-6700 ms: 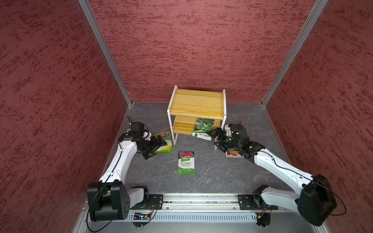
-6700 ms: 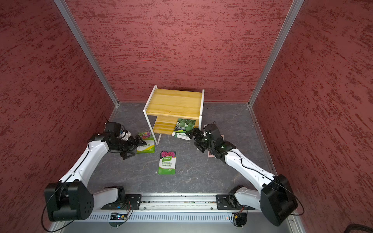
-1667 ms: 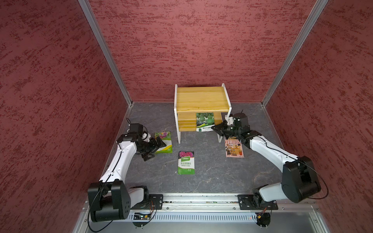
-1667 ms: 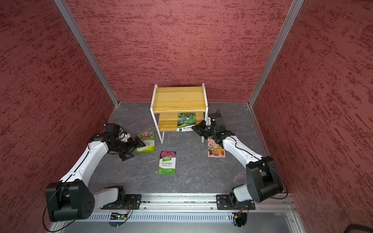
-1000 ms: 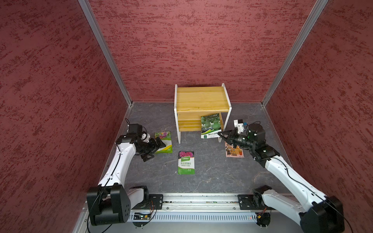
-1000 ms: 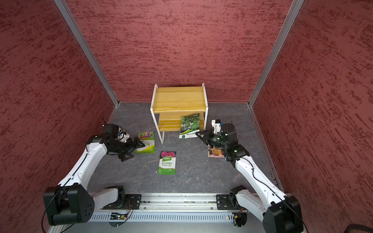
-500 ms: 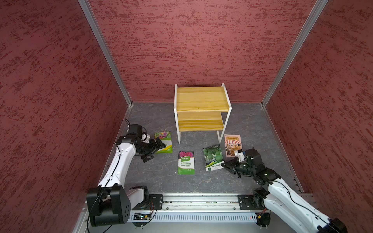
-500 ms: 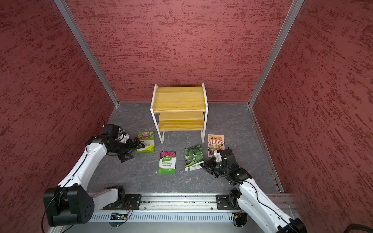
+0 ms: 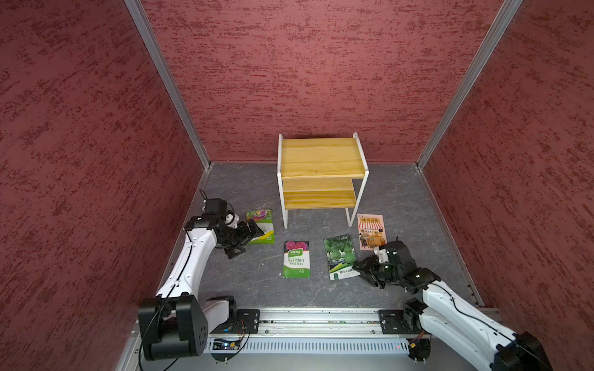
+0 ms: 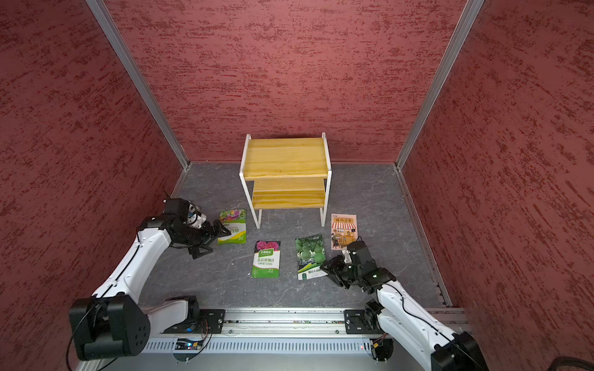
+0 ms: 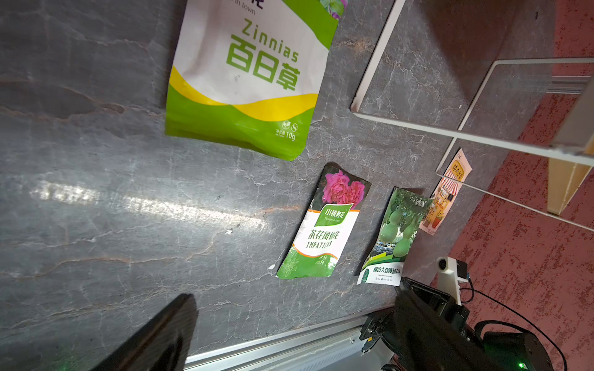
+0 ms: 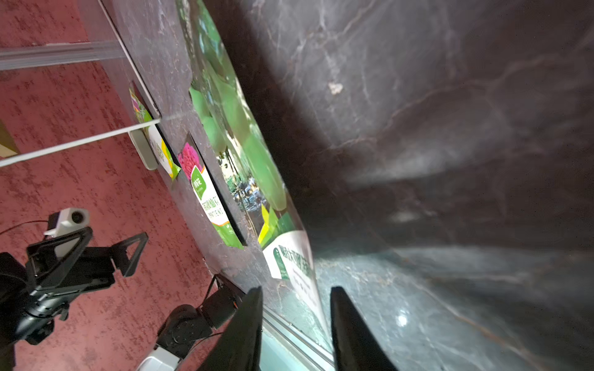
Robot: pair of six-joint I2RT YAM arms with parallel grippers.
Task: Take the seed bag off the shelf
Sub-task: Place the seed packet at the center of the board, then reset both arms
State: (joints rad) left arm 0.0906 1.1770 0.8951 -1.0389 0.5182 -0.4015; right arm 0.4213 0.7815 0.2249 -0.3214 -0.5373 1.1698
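The seed bag [image 9: 340,257] [image 10: 310,255], dark green with pale gourds, lies on the grey table in front of the shelf [image 9: 318,157] [image 10: 286,157], whose two wooden boards are bare. My right gripper [image 9: 361,268] [image 12: 294,308] is at the bag's near white edge. Its fingers [image 12: 254,321] are apart, and the bag's corner [image 12: 299,266] lies loose between them. My left gripper [image 9: 249,241] [image 11: 295,297] hangs wide open and holds nothing, just beside a green Zinnias bag [image 9: 261,226] [image 11: 244,80].
A pink-flower Impatiens bag [image 9: 296,258] [image 10: 266,258] lies left of the gourd bag. An orange shop-picture packet [image 9: 371,231] lies by the shelf's right front leg. Red walls close in three sides, and a metal rail [image 9: 321,321] runs along the front.
The right arm pulled the gourd bag off the lower board and brought it down to the table's front. Its jaws have now opened off the bag. The left arm has stayed still.
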